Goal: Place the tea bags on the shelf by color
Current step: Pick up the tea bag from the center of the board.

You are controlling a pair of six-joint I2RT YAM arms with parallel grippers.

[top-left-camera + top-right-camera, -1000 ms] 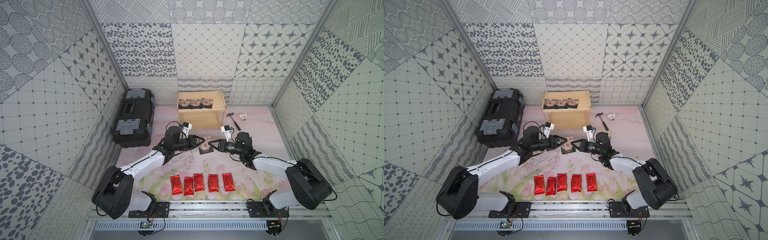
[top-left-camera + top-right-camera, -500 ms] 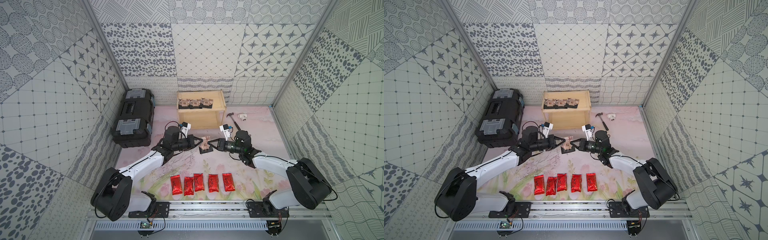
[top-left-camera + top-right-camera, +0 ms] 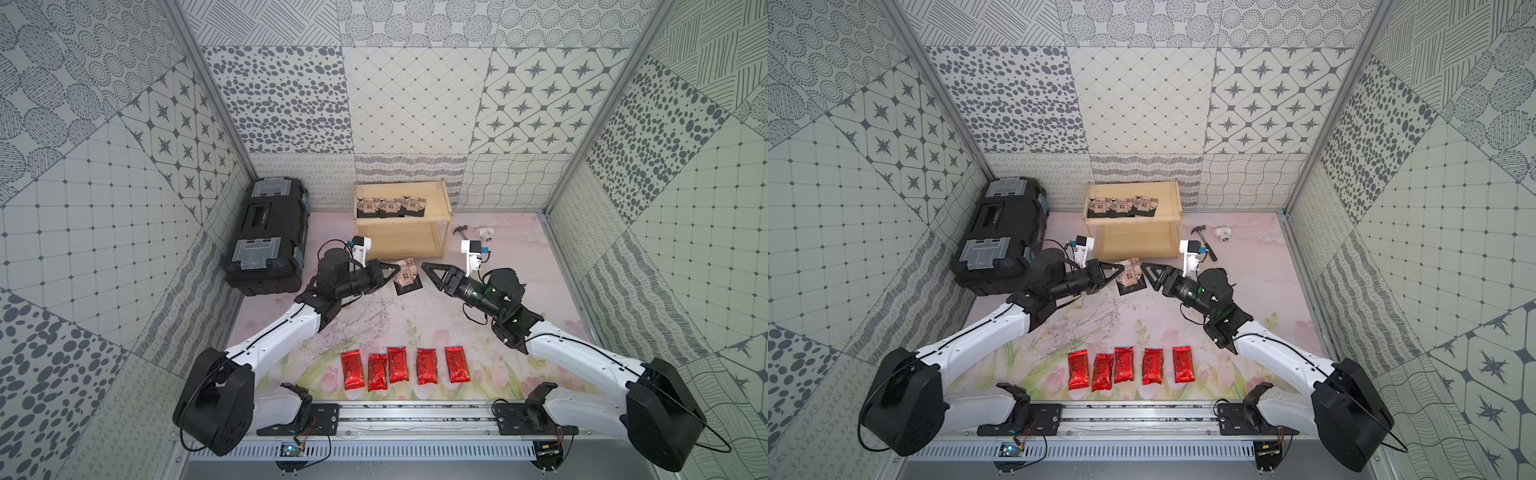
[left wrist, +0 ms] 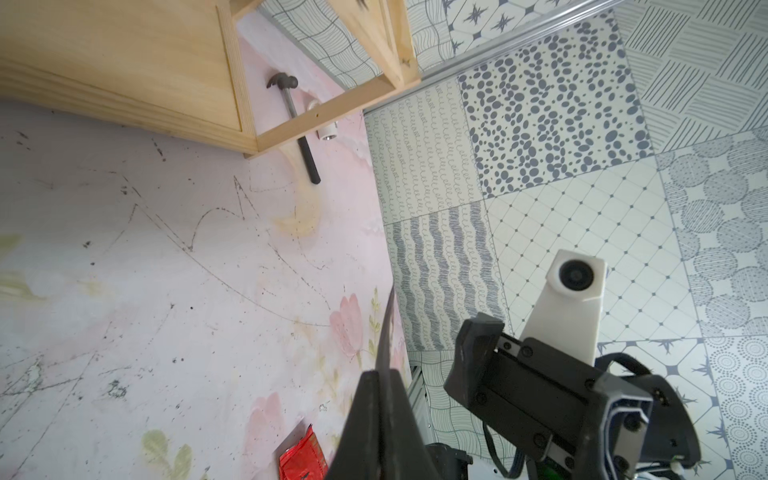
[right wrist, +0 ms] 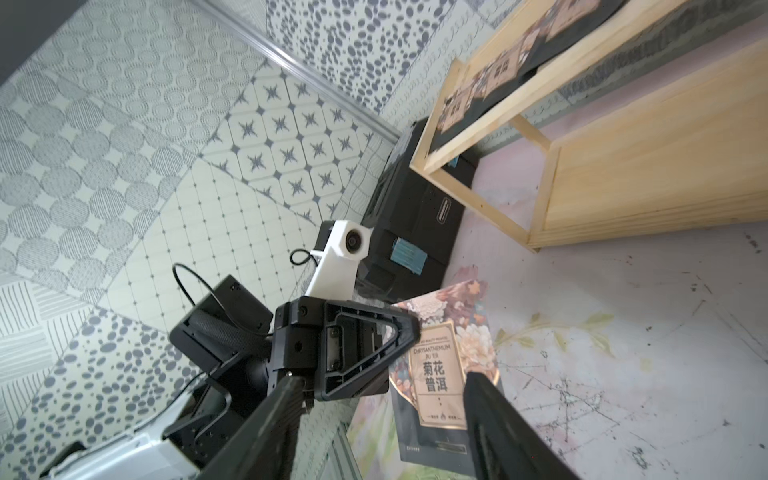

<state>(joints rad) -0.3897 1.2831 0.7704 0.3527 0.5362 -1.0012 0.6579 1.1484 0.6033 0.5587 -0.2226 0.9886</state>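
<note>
Left tool [image 3: 394, 272] pinching one edge of a black packet [image 3: 407, 274], held tilted over the counter [image 3: 519, 257], just in front of the shelf [image 3: 436, 203]. Right tool [image 3: 429, 272] spread, tips just beside the packet's other edge. Three black packets [image 3: 390, 206] on the shelf's top board. Five red packets [image 3: 405, 369] in a row at the counter's near edge.
</note>
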